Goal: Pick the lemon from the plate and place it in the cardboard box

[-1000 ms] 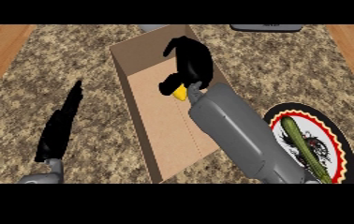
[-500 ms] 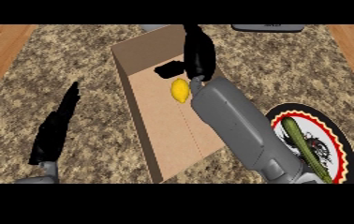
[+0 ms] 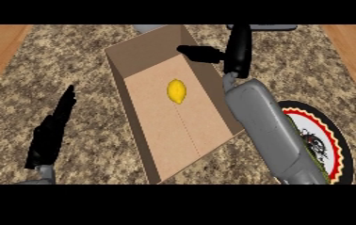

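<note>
1. The lemon (image 3: 176, 91) lies on the floor of the cardboard box (image 3: 149, 139), in its upper half and apart from every wall. By the look of it the placing is done, and the step in hand is taking the right arm away cleanly.
2. The right hand (image 3: 238, 52) is spread, with straight fingers, and holds nothing. It sits over the box's right wall near the far corner, well clear of the lemon.
3. To do this well, I judge the hand should lift before it travels sideways, so the fingers pass above the wall and do not nudge the box across the table (image 3: 83, 59).
4. The grey forearm runs along the right wall and over part of the plate (image 3: 334, 141), so the way back should be up and rightward, keeping off both.
5. The left hand (image 3: 50, 130) rests open at the view's left, fingers straight, beside the box and not touching it.
</note>
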Robot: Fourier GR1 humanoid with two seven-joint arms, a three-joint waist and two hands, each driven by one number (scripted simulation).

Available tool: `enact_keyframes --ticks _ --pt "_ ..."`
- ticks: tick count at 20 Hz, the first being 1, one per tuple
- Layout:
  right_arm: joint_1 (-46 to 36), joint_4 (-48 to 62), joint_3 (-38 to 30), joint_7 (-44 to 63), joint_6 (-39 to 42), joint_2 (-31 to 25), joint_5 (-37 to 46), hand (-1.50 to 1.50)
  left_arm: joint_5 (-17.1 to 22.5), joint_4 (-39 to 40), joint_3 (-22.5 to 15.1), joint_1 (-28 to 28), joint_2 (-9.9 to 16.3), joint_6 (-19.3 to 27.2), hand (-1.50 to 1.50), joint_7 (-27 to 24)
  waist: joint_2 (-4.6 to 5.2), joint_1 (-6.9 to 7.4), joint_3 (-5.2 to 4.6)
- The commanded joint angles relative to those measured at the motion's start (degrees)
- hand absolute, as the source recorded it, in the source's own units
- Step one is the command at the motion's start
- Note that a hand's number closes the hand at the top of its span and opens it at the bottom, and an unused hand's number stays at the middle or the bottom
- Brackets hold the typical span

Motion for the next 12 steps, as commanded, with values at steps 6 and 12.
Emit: enact_keyframes --ticks 6,12 --pt "17.22 -19.13 -10.69 -2.44 5.13 -13.44 -8.39 -1.50 -1.63 -1.02 -0.52 1.66 -1.94 2.40 0.00 -0.13 -0.35 -1.36 0.01" --pt "30.93 -30.43 -19.15 -6.05 16.95 -20.93 -19.90 -1.50 -0.67 -1.21 0.28 -0.17 -0.31 0.16 0.00 2.68 -0.26 -1.18 0.01"
